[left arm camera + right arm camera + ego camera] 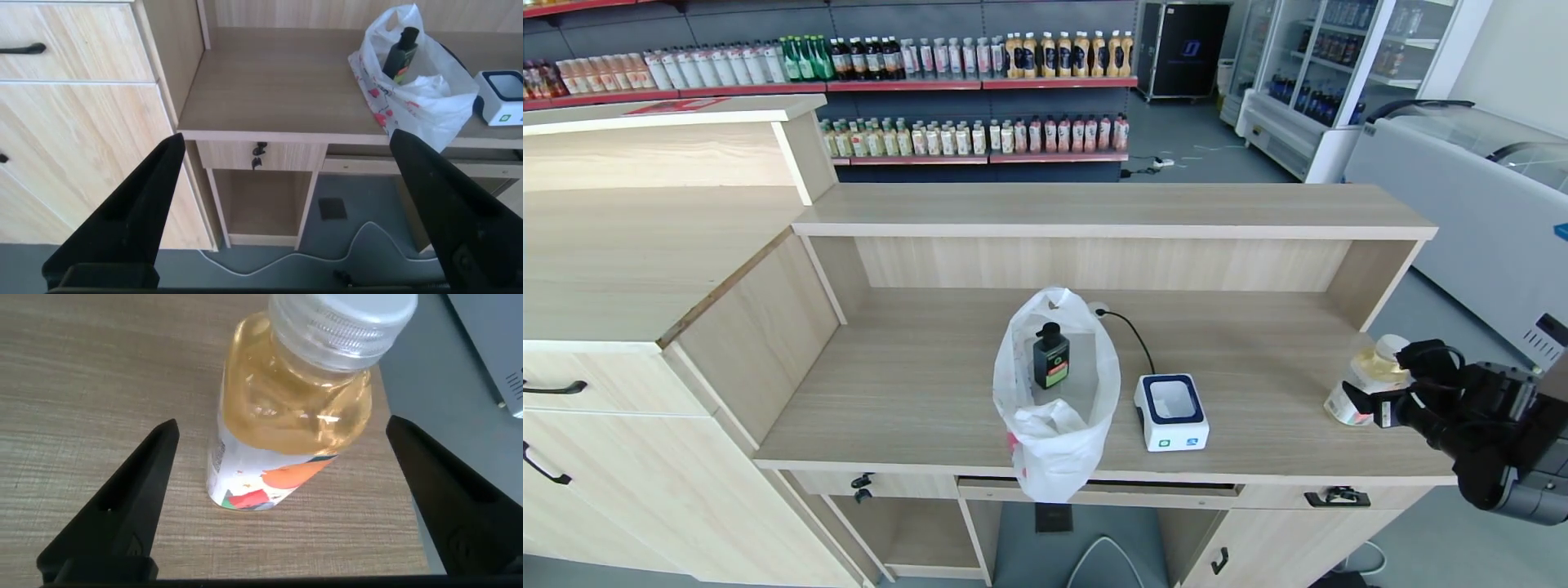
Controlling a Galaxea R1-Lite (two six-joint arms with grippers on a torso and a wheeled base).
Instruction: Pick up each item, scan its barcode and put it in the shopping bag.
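The head camera looks forward and down from high over the whole counter [915, 384]. The left wrist camera stands off before its left front corner, and both see the shopping bag [425, 106] and the scanner [500, 86]. The right wrist camera looks down from very near on the bottle [286, 433] at the counter's right end.

Bottle [294, 416] of pale yellow liquid, white cap and printed label, stands on the wood-grain counter [82, 392]. Right gripper [282, 437] is spread wide. Its black fingers [122, 506] flank the bottle without contact.
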